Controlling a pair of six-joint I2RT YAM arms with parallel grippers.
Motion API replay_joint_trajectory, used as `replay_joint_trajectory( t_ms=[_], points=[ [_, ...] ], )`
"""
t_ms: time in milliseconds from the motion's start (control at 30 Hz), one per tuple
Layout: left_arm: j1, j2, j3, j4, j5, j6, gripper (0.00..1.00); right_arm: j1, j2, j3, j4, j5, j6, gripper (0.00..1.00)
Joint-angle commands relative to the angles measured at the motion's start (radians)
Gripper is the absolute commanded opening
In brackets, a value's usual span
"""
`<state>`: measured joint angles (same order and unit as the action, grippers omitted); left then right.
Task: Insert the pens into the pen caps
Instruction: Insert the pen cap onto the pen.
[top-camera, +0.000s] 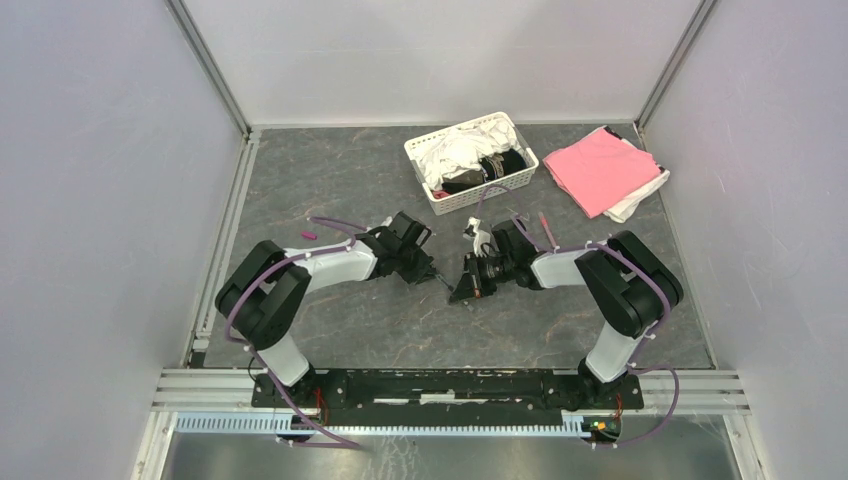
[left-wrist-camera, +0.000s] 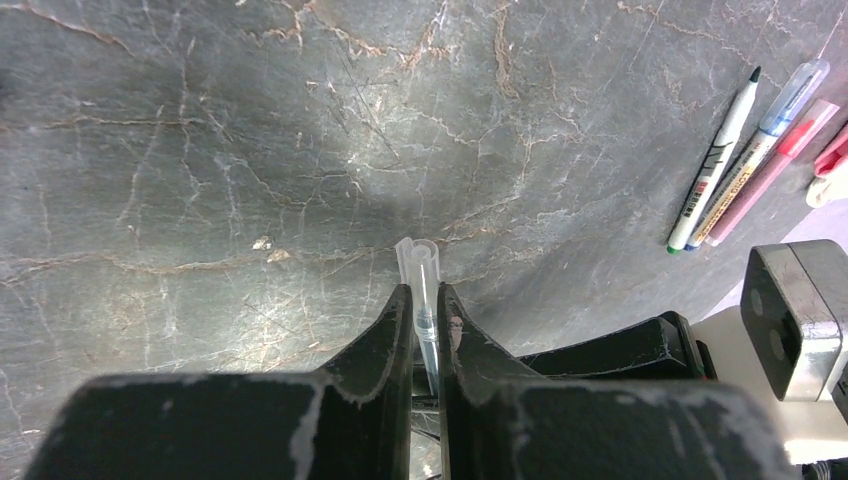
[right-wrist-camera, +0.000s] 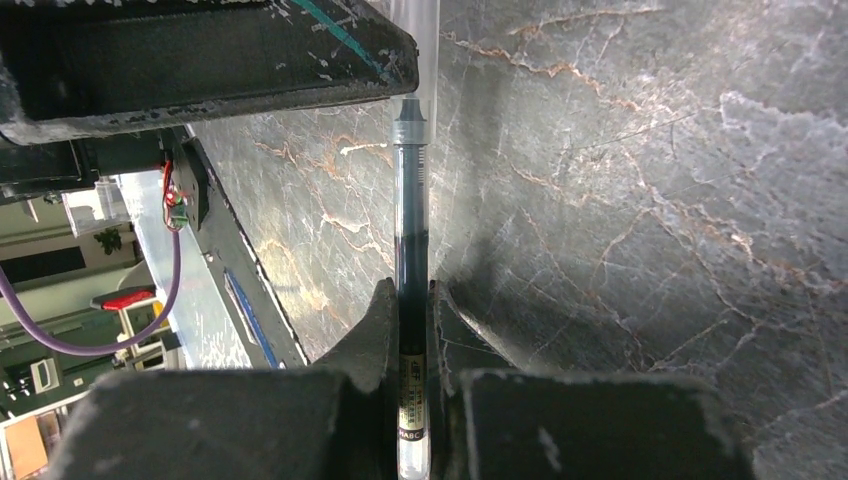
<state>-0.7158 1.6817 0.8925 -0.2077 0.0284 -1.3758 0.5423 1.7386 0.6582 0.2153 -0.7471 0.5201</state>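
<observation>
Right claw (right-wrist-camera: 412, 297) pinching dark pen (right-wrist-camera: 410, 200), left claw (left-wrist-camera: 426, 296) pinching clear cap (left-wrist-camera: 417, 256)

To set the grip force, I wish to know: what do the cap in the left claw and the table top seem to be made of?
The cap in the left claw: clear, glossy plastic by its look; the table shows through its wall. The table top: dark grey stone look with pale and rusty veins, dull sheen; real stone or a printed sheet, I cannot tell.
</observation>
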Motion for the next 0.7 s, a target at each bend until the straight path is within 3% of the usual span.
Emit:
replay_joint_trajectory(
  t_ms=[0,200,400,667],
  points=[
    [-0.036,-0.053,0.025,-0.002,0.066,-0.034,0.02,0.002,0.006,0.041,0.102,0.048,-0.018,0.0],
    [-0.04,-0.124,0.013,-0.003,0.047,-0.054,0.02,0.001,-0.04,-0.003,0.201,0.03,-0.068,0.0],
    [-0.04,-0.184,0.013,-0.004,0.044,-0.058,0.02,0.002,-0.126,-0.086,0.412,0.002,-0.073,0.0],
    [-0.041,-0.241,0.072,-0.082,-0.007,0.011,0.08,0.001,-0.152,-0.041,0.42,-0.066,-0.104,0.0]
  ],
)
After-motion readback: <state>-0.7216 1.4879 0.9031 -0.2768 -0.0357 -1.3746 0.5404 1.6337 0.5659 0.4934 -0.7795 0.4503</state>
